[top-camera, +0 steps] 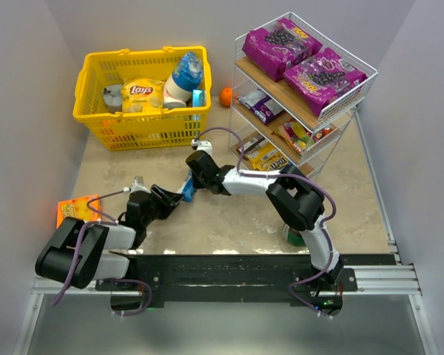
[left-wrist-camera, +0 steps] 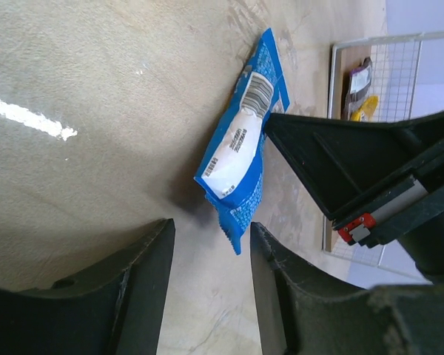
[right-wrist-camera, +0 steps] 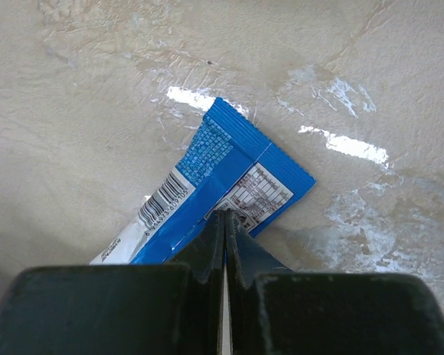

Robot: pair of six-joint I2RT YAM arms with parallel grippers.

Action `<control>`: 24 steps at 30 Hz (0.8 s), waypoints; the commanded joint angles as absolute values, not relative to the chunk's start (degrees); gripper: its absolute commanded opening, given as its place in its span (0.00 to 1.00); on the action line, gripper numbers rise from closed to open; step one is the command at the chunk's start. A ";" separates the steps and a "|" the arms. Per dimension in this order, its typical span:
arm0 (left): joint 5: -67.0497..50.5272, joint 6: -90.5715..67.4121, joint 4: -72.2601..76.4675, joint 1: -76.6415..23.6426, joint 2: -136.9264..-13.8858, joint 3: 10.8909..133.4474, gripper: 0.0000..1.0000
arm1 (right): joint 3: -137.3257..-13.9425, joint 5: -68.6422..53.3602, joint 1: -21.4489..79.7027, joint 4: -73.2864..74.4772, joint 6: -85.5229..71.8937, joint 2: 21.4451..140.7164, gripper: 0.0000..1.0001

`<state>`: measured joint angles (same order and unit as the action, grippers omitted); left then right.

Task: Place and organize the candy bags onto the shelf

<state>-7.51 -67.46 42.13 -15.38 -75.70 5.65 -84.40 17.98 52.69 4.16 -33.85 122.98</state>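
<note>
My right gripper point(right-wrist-camera: 224, 222) is clenched on the blue packet point(right-wrist-camera: 220, 164) by one edge, well short of the shelf point(top-camera: 281, 95). My left gripper point(left-wrist-camera: 211, 275) gapes, grasping nothing. So thin a pinch could slip on the lift, and the dangling packet could snag the shelf's wire.

White links point(top-camera: 248, 180), black joints point(top-camera: 303, 203) and purple cables point(top-camera: 223, 129) lead to the black left gripper point(left-wrist-camera: 211, 229) and right gripper point(right-wrist-camera: 224, 222).

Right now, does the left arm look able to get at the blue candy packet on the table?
Probably yes: the left arm has its open jaws facing the blue packet, only bare table between. The right jaws, shut on its far end, could crowd it.
</note>
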 commanded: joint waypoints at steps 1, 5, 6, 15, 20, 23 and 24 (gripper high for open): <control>-2.56 -70.57 41.83 -15.03 -78.04 5.27 0.49 | -82.00 18.63 52.91 5.54 -39.36 120.76 0.00; -2.20 -74.08 46.04 -15.55 -81.29 5.97 0.47 | -80.51 18.46 53.17 5.89 -41.22 120.32 0.00; -2.11 -74.70 46.92 -15.73 -82.86 6.15 0.46 | -80.51 18.37 53.26 5.89 -41.39 120.15 0.00; -0.35 -77.87 51.59 -19.42 -89.12 7.56 0.39 | -80.51 17.40 53.26 7.03 -42.19 118.92 0.00; -0.18 -77.61 51.15 -19.77 -89.39 7.56 0.24 | -79.28 17.14 53.26 7.21 -42.36 117.42 0.00; 1.58 -77.61 46.87 -19.95 -88.34 8.17 0.06 | -78.66 16.53 53.17 7.56 -41.66 115.84 0.00; 1.76 -77.26 45.45 -20.04 -87.98 8.87 0.02 | -78.49 16.44 53.26 7.82 -41.40 115.06 0.00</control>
<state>-1.26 -78.56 52.60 -19.46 -88.42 7.49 -79.64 17.45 52.77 5.43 -41.43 119.50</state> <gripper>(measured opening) 0.118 0.007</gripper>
